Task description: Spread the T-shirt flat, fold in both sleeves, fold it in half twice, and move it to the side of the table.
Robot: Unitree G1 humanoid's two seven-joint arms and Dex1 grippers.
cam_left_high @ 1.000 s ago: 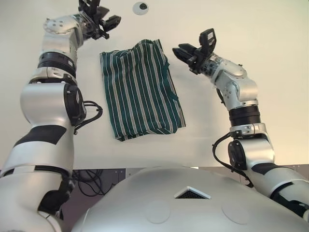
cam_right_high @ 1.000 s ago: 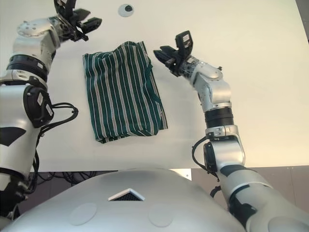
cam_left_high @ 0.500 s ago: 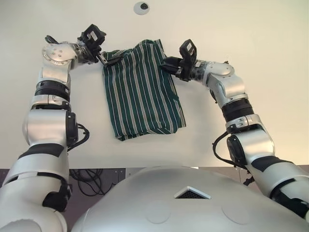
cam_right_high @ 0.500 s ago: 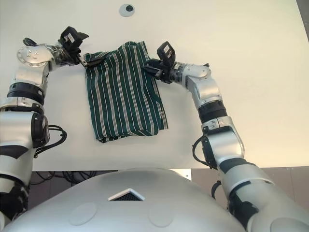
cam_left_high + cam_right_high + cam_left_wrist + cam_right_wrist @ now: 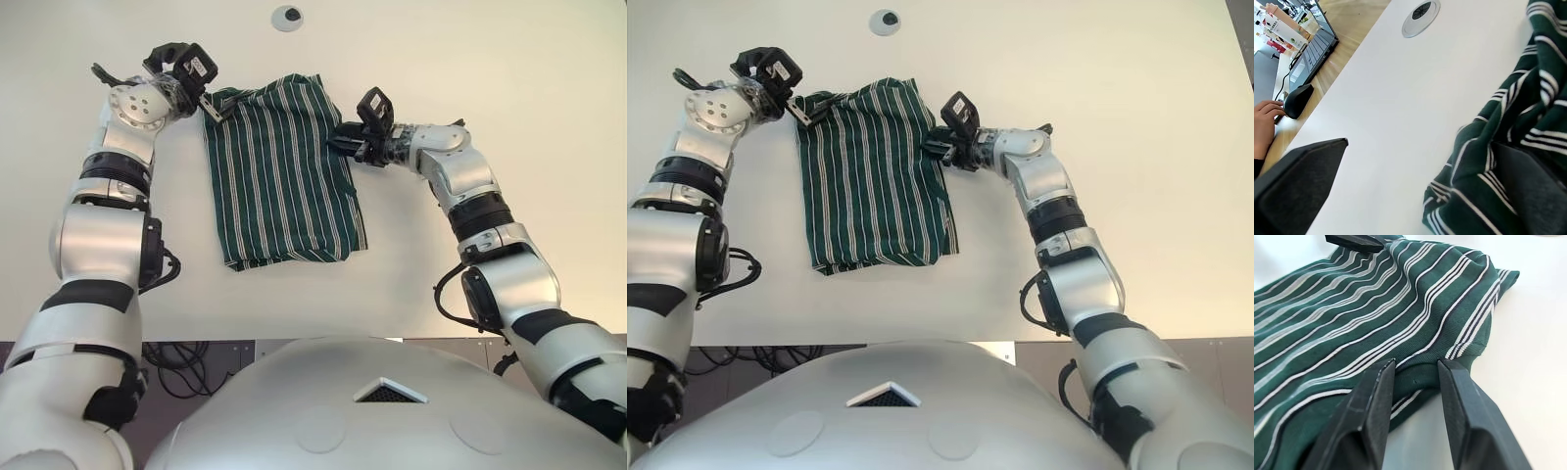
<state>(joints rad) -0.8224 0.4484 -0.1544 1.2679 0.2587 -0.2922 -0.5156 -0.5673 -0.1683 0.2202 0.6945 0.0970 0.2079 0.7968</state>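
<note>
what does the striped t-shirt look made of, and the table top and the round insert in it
T-shirt: looks like soft knit jersey, perhaps cotton, matte; fine knit texture, stitched hem and soft folds show.
Table: smooth white top, probably laminate, slight sheen, no grain.
Round insert: grey ring, dark centre, plastic or metal; cannot tell which.

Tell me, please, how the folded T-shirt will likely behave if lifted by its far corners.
Probably floppy: the T-shirt bunches and wrinkles at the left gripper. Likely light, being thin knit cloth. Its folded layers may slip apart and sag.
</note>
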